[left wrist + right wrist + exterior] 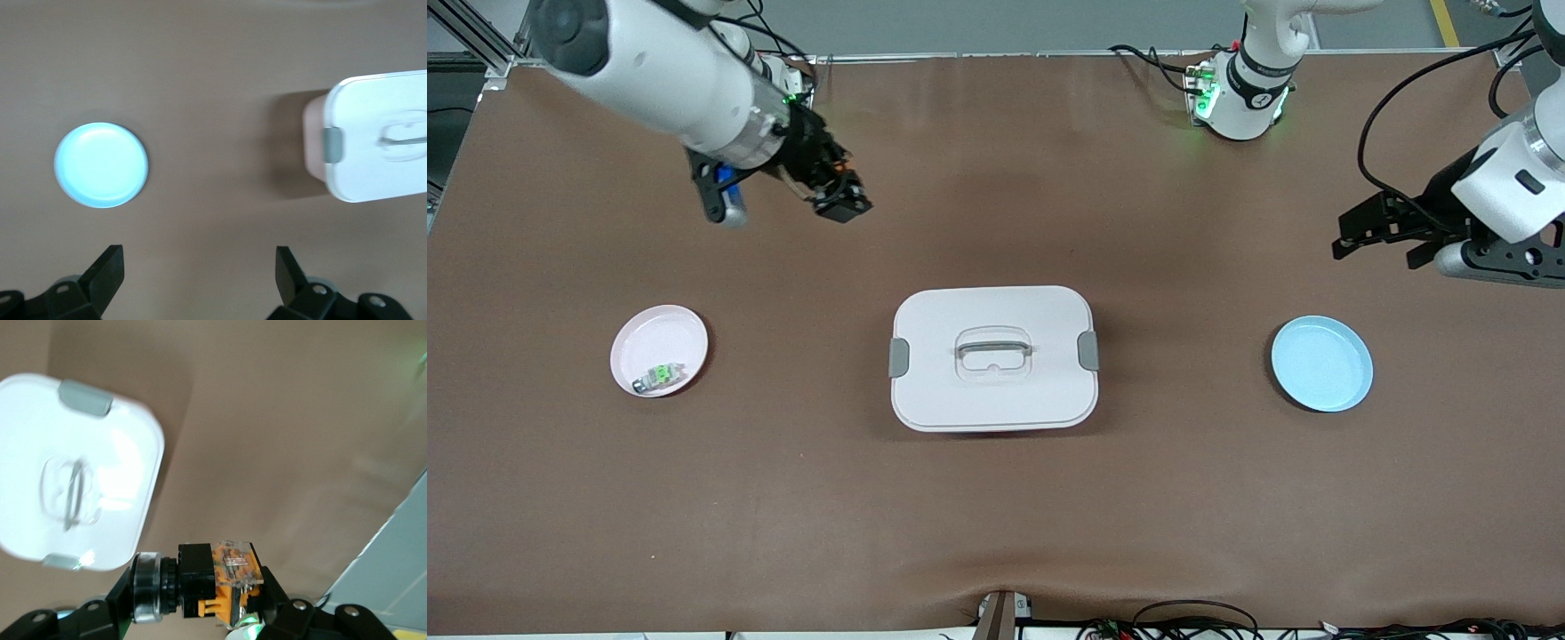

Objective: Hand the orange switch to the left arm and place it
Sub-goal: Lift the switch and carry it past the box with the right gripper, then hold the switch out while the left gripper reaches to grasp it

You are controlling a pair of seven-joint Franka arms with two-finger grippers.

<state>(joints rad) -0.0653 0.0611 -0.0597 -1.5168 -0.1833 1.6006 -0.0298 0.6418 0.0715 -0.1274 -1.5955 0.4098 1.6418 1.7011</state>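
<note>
Front view: right gripper [841, 197] is hanging over bare table [996, 533] w/ something small in its grip, too small to tell here. Pink plate [649, 333] is holding a green switch [660, 376]; blue plate [1321, 364] sits bare; box [993, 356] is lying shut between them. Left gripper [1378, 233] is waiting above its end of the table.

Left wrist view: fingers [107, 270] are standing wide apart.

Right wrist view: fingers [117, 603] are clamping the orange switch [203, 580]: black barrel, orange-and-clear body, lying sideways.

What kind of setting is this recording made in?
Probably a robotics lab bench: two white jointed robot arms bolted at a brown-covered table, loose cables along its edge, staged plates and a white latched plastic box.
</note>
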